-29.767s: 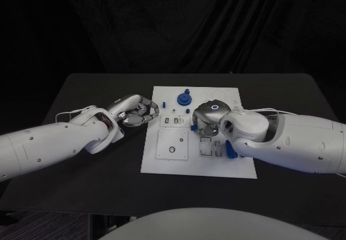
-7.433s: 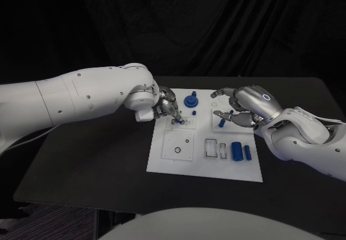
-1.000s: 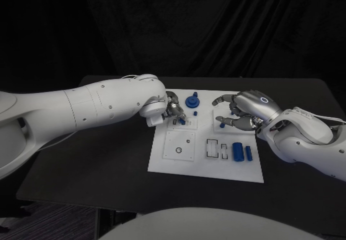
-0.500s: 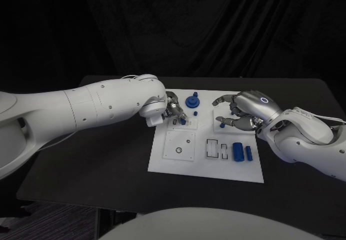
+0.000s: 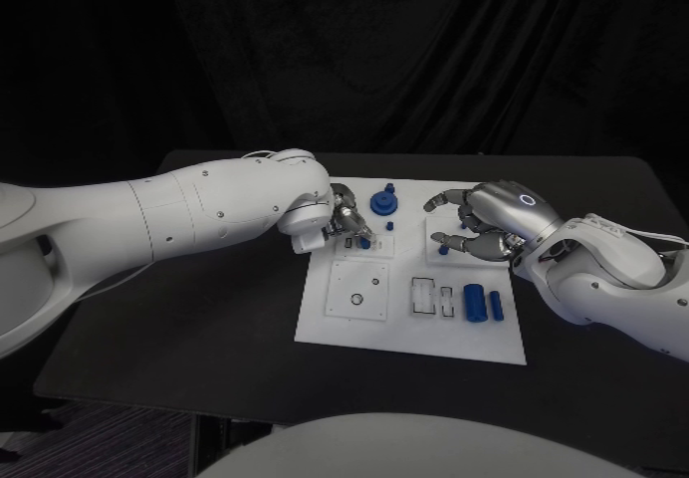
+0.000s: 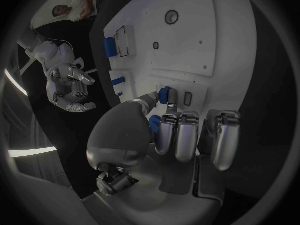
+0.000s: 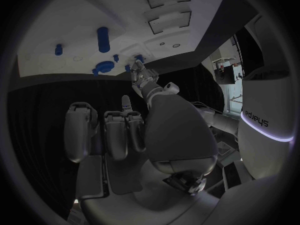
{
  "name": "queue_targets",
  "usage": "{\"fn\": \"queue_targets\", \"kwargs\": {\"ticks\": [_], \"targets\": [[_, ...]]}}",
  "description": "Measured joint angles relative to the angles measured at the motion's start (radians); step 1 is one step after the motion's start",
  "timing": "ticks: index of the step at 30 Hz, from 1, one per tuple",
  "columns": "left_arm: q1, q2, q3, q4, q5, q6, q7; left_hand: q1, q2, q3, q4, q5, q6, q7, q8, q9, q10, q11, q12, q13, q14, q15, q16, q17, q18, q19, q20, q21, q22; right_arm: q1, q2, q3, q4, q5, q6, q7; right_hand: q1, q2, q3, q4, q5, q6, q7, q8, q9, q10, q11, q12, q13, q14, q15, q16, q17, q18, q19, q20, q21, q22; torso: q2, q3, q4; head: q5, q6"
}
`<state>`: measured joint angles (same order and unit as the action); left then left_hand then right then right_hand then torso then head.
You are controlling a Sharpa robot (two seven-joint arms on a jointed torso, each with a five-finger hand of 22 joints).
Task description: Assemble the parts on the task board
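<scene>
The left arm reaches in across the counter's near-left side and bends so that its left hand sits over the far-left part of the task board. Its fingers curl down, and in the left wrist view the thumb and a finger pinch a small blue part against the board beside a rectangular slot. The right arm comes from the right, its right hand hovering above the board's far-right corner with the fingers bent and apart, holding nothing; a short blue peg stands just beneath its fingertips, though contact cannot be told.

On the board, a blue round knob part stands near the far edge between the two hands. Two blue cylinders lie side by side toward the near-right, next to narrow rectangular recesses. A square inset plate with small holes occupies the near-left area.

The board lies in the middle of a black counter. A dark curtain hangs behind it.
</scene>
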<state>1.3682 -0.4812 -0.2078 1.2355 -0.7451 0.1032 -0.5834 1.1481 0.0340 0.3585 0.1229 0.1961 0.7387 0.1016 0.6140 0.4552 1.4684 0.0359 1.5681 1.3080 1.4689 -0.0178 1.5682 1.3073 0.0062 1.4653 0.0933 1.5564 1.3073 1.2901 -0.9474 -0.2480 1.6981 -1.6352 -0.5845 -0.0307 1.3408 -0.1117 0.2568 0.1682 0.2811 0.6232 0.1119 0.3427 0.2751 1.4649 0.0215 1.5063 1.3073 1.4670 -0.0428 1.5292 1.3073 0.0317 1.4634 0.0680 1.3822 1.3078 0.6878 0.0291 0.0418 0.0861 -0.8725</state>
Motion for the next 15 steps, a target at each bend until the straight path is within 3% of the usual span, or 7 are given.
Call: {"fn": "queue_targets", "kwargs": {"ticks": [7,15], "targets": [[-0.001,-0.003,0.0,0.0,0.001,0.005,0.0,0.01,0.01,-0.017,0.006,0.0,0.0,-0.002,0.035,0.051,0.0,-0.007,0.0,0.0,-0.003,-0.003,0.0,0.0,0.0,0.0,0.0,0.0,0.0,0.0,0.0,0.0,0.0,0.0,0.002,-0.001,0.0,0.0,0.0,0.0,0.0,0.0,0.0,0.0,0.0,0.0,0.0,0.0,0.0,0.0,0.0,0.0,0.0,0.0,0.0,0.0,0.0,0.0,0.0,-0.0002,0.0001,0.001,0.0],[-0.001,-0.005,-0.001,0.0,0.001,0.009,-0.001,0.01,0.01,-0.03,0.014,0.0,-0.017,-0.008,0.042,0.079,-0.003,-0.01,0.0,0.0,-0.004,-0.004,0.0,0.0,0.0,0.0,0.0,0.0,0.0,0.0,0.0,0.0,0.0,0.0,0.003,-0.001,0.0,0.0,0.0,0.0,0.0,0.0,0.0,0.0,0.0,0.0,0.0,0.0,0.0,0.0,0.0,0.0,0.0,0.0,0.0,0.0,0.0,0.0,0.0,-0.0005,0.0006,0.0,0.0]]}}
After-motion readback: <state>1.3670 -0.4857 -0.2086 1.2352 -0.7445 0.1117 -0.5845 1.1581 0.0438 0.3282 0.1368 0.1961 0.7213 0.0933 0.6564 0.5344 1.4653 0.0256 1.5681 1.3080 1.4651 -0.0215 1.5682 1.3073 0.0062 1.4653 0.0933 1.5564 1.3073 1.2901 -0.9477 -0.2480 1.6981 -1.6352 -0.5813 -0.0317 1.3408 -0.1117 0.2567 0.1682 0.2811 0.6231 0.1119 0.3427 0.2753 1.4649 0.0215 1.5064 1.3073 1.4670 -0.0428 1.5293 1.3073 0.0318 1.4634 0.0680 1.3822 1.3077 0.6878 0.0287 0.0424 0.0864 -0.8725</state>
